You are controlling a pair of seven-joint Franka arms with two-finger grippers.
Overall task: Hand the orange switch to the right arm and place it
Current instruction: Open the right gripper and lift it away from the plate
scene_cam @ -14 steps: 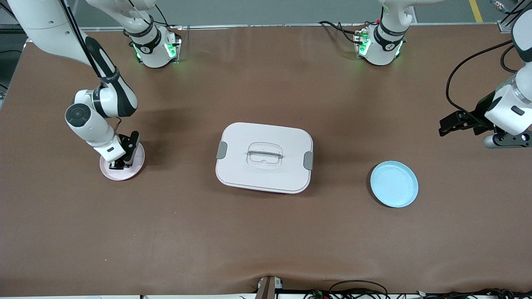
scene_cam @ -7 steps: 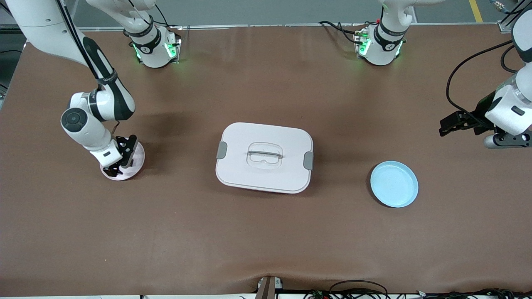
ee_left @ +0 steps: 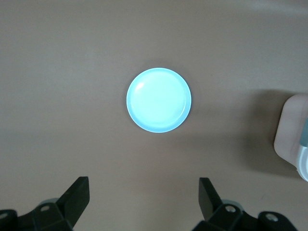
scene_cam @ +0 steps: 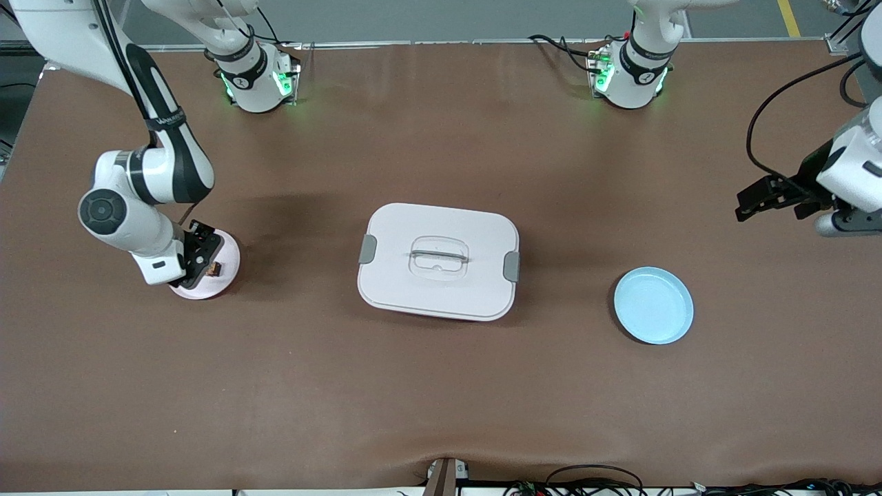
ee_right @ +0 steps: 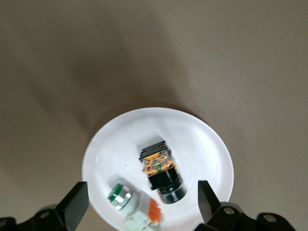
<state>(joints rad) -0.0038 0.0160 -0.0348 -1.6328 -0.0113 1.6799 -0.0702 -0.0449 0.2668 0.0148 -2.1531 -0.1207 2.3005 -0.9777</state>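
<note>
The orange switch [scene_cam: 216, 269] [ee_right: 161, 169], a small black block with an orange centre, lies on the pink plate [scene_cam: 231, 252] [ee_right: 120, 139] toward the right arm's end of the table. Just above that plate hangs my right gripper [scene_cam: 198, 259] [ee_right: 142, 207], open. The switch lies free below its fingers [ee_right: 77, 204] and touches neither. My left gripper [scene_cam: 750, 202] [ee_left: 143, 197] waits open and empty, up over the table at the left arm's end. It looks down on the empty blue plate [scene_cam: 653, 305] [ee_left: 159, 99].
A small silver-white piece [ee_right: 134, 208] with a green cap and an orange tip lies on the pink plate beside the switch. A white lidded box [scene_cam: 438, 260] [ee_left: 292, 139] with grey clasps stands in the middle of the table, between the two plates.
My right gripper has opened and drawn up, leaving the switch on the pink plate. The left gripper has risen slightly.
</note>
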